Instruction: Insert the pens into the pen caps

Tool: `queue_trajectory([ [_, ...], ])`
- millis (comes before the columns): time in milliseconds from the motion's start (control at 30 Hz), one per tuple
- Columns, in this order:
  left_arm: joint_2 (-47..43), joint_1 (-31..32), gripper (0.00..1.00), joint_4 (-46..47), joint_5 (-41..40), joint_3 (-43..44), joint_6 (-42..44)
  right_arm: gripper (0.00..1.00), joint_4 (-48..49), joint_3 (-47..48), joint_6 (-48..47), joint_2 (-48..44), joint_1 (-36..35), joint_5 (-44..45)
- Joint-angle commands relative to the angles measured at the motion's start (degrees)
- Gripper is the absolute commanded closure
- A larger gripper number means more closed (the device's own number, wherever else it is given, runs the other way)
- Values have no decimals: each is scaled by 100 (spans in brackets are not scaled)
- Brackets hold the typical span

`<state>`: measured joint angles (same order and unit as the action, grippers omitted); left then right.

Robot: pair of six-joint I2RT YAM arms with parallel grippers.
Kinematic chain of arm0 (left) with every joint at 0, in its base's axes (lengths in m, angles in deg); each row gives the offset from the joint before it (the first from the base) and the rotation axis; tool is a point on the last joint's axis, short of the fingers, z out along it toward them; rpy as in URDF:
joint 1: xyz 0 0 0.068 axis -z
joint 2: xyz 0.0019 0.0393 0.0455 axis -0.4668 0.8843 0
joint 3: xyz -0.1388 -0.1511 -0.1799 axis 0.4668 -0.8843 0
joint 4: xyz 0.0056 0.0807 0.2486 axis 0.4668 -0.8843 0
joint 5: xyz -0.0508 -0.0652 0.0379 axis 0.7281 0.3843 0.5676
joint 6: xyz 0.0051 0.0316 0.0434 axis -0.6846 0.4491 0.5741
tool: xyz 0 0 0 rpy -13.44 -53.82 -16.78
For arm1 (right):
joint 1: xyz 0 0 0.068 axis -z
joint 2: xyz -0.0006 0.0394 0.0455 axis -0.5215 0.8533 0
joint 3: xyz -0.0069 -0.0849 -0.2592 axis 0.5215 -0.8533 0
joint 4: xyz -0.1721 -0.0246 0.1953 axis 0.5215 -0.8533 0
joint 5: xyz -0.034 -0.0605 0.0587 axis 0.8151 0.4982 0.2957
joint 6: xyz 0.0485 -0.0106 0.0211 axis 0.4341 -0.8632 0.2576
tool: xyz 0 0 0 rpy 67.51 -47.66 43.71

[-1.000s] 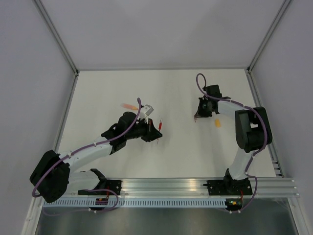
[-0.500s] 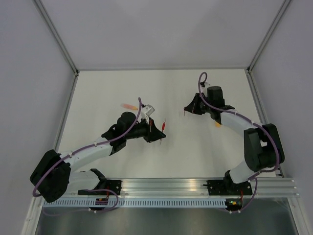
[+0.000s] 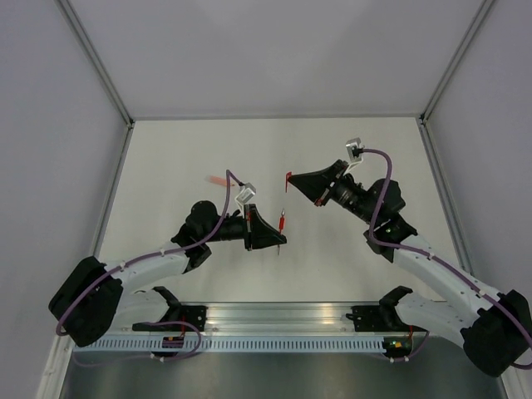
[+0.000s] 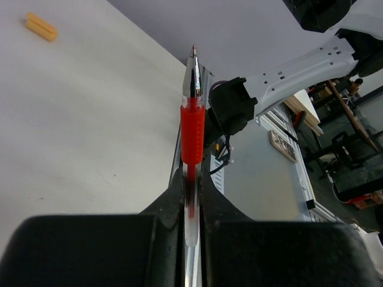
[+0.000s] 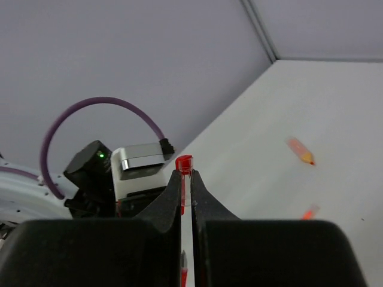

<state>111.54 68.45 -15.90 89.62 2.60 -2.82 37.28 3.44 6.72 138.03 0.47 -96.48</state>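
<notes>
We see 2 arms rising from the near edge of the table (image 3: pixel 166 150), 1 on each side. The left gripper (image 3: pixel 274 238) hangs over the table's middle. The right gripper (image 3: pixel 293 178) is just behind it, nearer the far edge, with a gap between the 2. The held pen (image 3: pixel 283 223) sits between the left gripper's fingers, its tip standing out past them. The held cap (image 3: pixel 288 174) sits between the ends of the right gripper's fingers, behind the held pen and apart from it. The loose pen (image 3: pixel 218 180) lies on the table left of both grippers, toward the left edge. The loose cap (image 4: pixel 40 27) lies on the table well apart from the held pen, over on the right arm's side.
</notes>
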Motion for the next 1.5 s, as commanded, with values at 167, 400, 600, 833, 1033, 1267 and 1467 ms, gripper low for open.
queue_trajectory([
  [167, -540, 7, 98, 784, 213, -200, -123, 100, 1180, -482, 381, -326, -806, 411],
  [400, -620, 16, 98, 722, 178, -218, -53, 100, 1216, -597, 215, -317, -1202, 666],
  [600, -637, 7, 98, 678, 161, -209, -35, 100, 1313, -703, 215, -334, -1316, 719],
  [833, -690, 7, 98, 661, 134, -218, -9, 100, 1251, -808, 145, -502, -1325, 833],
  [1033, -699, 16, 98, 634, 117, -218, 0, 100, 1128, -756, 83, -528, -1316, 816],
  [1267, -707, 7, 98, 617, 108, -218, 18, 100, 1277, -914, 215, -581, -1342, 710],
  [1467, -760, 7, 98, 573, 108, -209, 53, 100, 1234, -1081, 145, -633, -1369, 728],
])
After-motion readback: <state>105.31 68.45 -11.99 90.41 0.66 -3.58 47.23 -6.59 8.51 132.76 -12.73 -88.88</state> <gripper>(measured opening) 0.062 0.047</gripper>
